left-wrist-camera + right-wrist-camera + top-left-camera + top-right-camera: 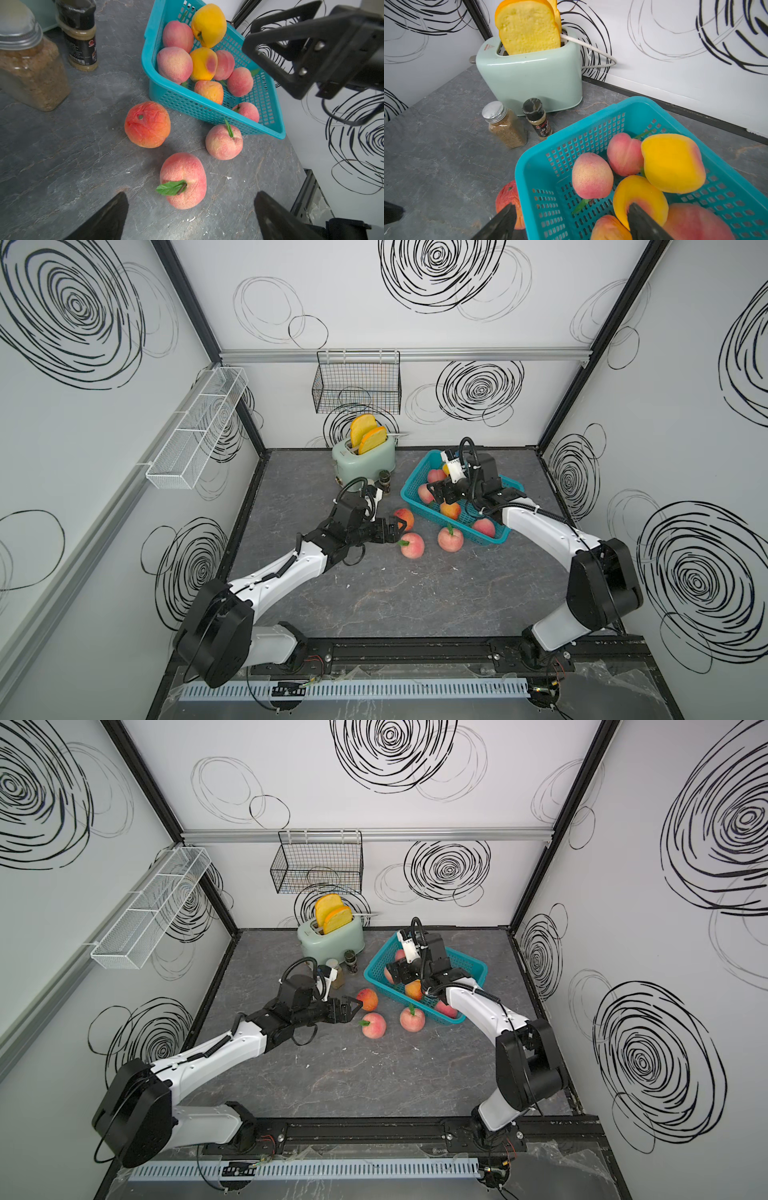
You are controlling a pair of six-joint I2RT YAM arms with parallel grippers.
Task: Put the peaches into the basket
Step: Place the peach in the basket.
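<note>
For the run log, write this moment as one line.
left end effector: open, facing nearest loose peach | right end effector: open over basket | peaches on table: three

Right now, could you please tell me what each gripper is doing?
Left gripper: open, empty, by a pink leafy toy peach.
Right gripper: open, empty, above the teal plastic basket.

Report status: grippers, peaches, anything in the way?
Left gripper open, empty, facing three loose peaches on the table. Right gripper open, empty, above the basket; eight peaches inside. Nothing in the way.
</note>
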